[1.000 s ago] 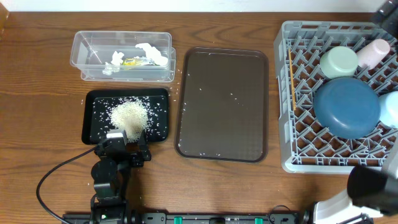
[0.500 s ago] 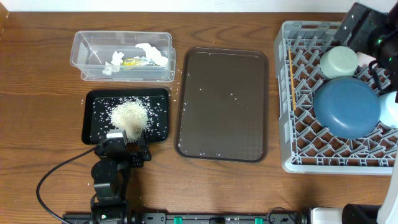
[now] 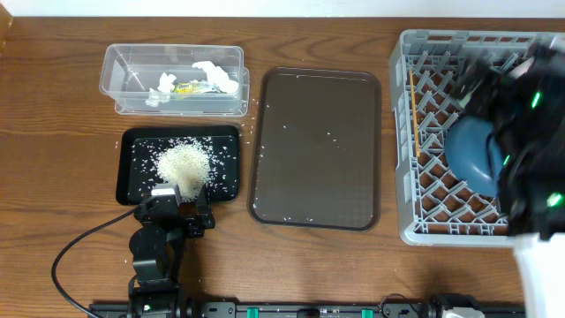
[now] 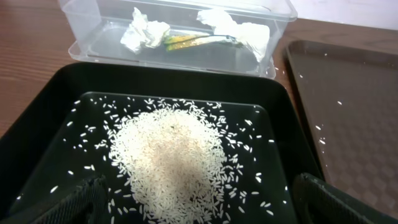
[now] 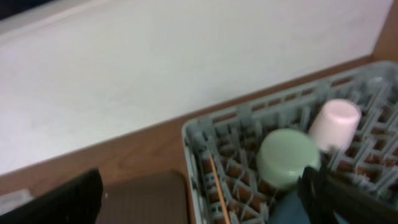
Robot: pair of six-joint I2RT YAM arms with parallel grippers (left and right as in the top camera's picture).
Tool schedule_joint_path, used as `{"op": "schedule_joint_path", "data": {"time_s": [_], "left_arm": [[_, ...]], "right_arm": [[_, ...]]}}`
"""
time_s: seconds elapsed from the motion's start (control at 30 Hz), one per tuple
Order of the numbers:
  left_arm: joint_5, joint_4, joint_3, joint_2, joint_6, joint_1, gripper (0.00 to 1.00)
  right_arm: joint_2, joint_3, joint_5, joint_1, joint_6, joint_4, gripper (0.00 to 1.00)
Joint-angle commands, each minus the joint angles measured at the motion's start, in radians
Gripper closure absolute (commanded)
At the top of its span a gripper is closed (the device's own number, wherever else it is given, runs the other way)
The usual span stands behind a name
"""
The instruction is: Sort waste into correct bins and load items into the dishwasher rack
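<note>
Loose rice (image 3: 183, 163) lies heaped in the shallow black tray (image 3: 132, 141); it also shows in the left wrist view (image 4: 171, 155). My left gripper (image 3: 179, 210) is open and empty at the tray's near edge (image 4: 199, 208). The clear tub (image 3: 110, 66) holds crumpled tissue (image 4: 146, 34) and a yellow-green wrapper (image 4: 183, 42). My right arm is a blur over the right of the grey rack (image 3: 415, 132). The right gripper (image 5: 205, 205) is open and empty above the rack. The rack holds the blue plate (image 3: 472, 150), a mint bowl (image 5: 287, 158), the pink cup (image 5: 336, 124) and the stick (image 3: 412, 106).
A dark brown serving tray (image 3: 318, 150) with a few stray grains lies between the bins and the rack. Scattered grains lie on the table round the black tray. A black cable (image 3: 71, 256) loops at the front left. A white wall stands behind the table.
My right arm has swung from the back right corner towards the front of the rack and now blurs over its right side, hiding the bowls and cup from overhead. The left arm has not moved.
</note>
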Motion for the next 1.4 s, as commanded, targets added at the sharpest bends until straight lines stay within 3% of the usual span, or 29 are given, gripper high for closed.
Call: {"op": "schedule_joint_path", "data": {"time_s": [0.0, 0.23, 0.37, 0.53, 0.87, 1.17, 1.37], "left_arm": [[0.027, -0.035, -0.016, 0.001, 0.009, 0.007, 0.03], [0.028, -0.035, -0.016, 0.001, 0.009, 0.007, 0.03], [0.028, -0.035, -0.016, 0.001, 0.009, 0.007, 0.04], [0.028, -0.035, -0.016, 0.001, 0.009, 0.007, 0.04], [0.027, -0.035, -0.016, 0.001, 0.009, 0.007, 0.03], [0.027, -0.035, -0.016, 0.001, 0.009, 0.007, 0.04], [0.028, -0.035, -0.016, 0.001, 0.009, 0.007, 0.04]], "right_arm": [[-0.138, -0.288, -0.084, 0.006, -0.013, 0.196, 0.01], [-0.451, -0.809, -0.172, 0.006, -0.034, 0.731, 0.01], [-0.652, -1.000, -0.171, 0.006, -0.082, 0.845, 0.01], [-0.866, -1.098, -0.162, 0.003, -0.109, 0.811, 0.01], [-1.077, -1.131, -0.154, -0.007, -0.252, 0.661, 0.01], [-1.074, -1.167, -0.140, -0.015, -0.313, 0.612, 0.01], [-1.074, -1.167, -0.055, -0.019, -0.361, 0.428, 0.01]]}}
